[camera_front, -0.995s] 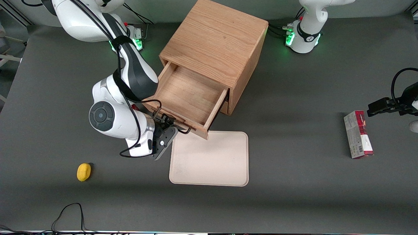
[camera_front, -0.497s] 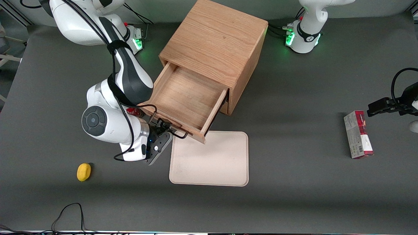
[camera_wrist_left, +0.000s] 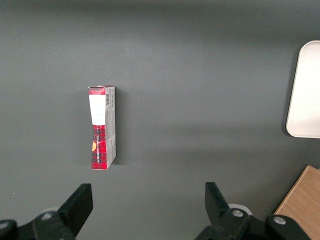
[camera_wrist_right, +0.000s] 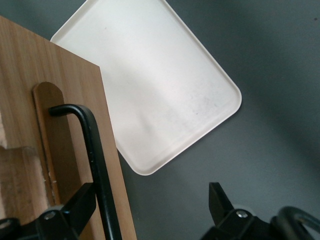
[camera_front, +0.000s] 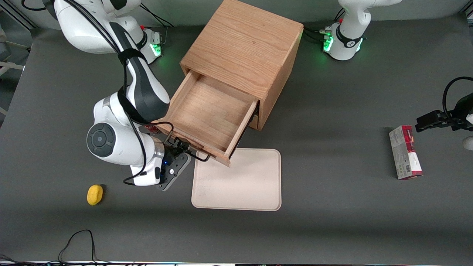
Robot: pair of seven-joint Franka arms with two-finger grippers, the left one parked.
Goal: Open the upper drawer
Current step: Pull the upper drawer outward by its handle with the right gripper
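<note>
Upper drawer point(camera_front: 208, 116): pulled well out of the cabinet point(camera_front: 244, 48), bare inside, its front overhanging the tray point(camera_front: 240, 184).
Handle point(camera_wrist_right: 97, 165): black wire bar on the drawer front, the natural pulling point.
Hand point(camera_front: 180, 149): at the handle; fingers spread wide, one finger point(camera_wrist_right: 70, 212) beside the bar, so it hooks rather than pinches.
Stage: opening looks nearly complete.
Lemon point(camera_front: 94, 194): on the surface, well apart from the cabinet.
</note>
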